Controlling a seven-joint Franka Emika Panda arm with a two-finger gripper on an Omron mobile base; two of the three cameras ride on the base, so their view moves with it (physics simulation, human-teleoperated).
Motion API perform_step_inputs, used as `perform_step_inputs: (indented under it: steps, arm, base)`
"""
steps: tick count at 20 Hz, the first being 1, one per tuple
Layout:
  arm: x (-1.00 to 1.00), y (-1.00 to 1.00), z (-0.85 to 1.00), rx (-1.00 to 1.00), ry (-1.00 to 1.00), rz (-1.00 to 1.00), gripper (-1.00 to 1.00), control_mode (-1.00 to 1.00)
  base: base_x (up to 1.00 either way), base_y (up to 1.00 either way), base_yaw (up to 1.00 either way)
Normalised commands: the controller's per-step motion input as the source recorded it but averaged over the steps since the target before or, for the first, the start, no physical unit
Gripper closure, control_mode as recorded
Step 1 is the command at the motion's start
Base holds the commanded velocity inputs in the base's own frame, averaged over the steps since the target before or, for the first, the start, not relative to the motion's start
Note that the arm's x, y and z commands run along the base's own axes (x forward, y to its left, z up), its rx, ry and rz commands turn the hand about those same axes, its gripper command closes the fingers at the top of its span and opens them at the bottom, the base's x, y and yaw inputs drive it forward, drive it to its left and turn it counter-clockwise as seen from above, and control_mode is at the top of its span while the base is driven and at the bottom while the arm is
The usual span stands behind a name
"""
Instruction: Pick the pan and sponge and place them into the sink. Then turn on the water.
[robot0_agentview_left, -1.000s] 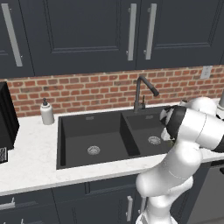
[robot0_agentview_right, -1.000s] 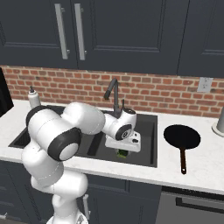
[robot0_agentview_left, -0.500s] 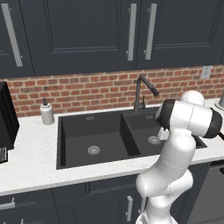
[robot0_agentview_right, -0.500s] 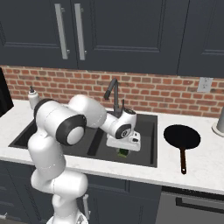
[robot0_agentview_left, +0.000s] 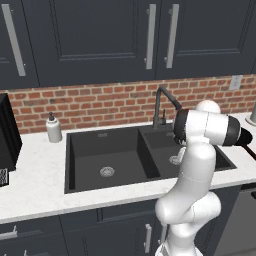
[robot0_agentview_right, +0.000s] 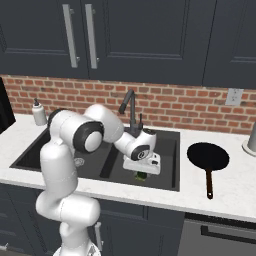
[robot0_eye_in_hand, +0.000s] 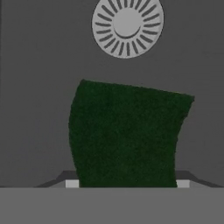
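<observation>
While the sponge (robot0_eye_in_hand: 127, 135) fills the middle of the hand view, dark green face toward the camera, it sits between the two finger tips, whose pale pads show at its lower left and right corners, so the gripper (robot0_agentview_right: 142, 172) is clamped on it across its width. Beyond the sponge lies the grey floor of the basin with a round silver drain (robot0_eye_in_hand: 127, 24) at the top of that view. From the right base view the gripper hangs low inside the right-hand bowl of the sink (robot0_agentview_right: 172, 145), a sliver of green just visible under the white hand; whether the sponge touches the floor cannot be told. The dark gooseneck faucet (robot0_agentview_right: 129, 107) stands behind the hand at the back rim. The pan (robot0_agentview_right: 208, 157) rests on the white counter (robot0_agentview_right: 235, 192) to the right of the sink, well apart from the hand, its handle pointing toward the counter's front edge. A white soap bottle (robot0_agentview_left: 53, 129) stands on the counter by the left bowl's far corner, against the brick wall (robot0_agentview_left: 100, 107).
</observation>
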Motion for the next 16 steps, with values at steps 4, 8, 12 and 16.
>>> perform_step_inputs:
  steps: [4,8,12,16]
  arm:
    - [0.23,0.00,-0.17,0.02,0.00,0.00,1.00,-1.00]
    - [0.20,0.00,-0.23,0.01,0.00,0.00,1.00,-1.00]
    - [0.14,0.00,-0.32,0.00,0.00,0.00,1.00,-1.00]
    - [0.11,0.00,-0.33,0.00,0.00,0.00,1.00,-1.00]
  base:
    - [0.00,0.00,0.00]
    - [0.00,0.00,0.00]
    - [0.00,0.00,0.00]
    - [0.00,0.00,0.00]
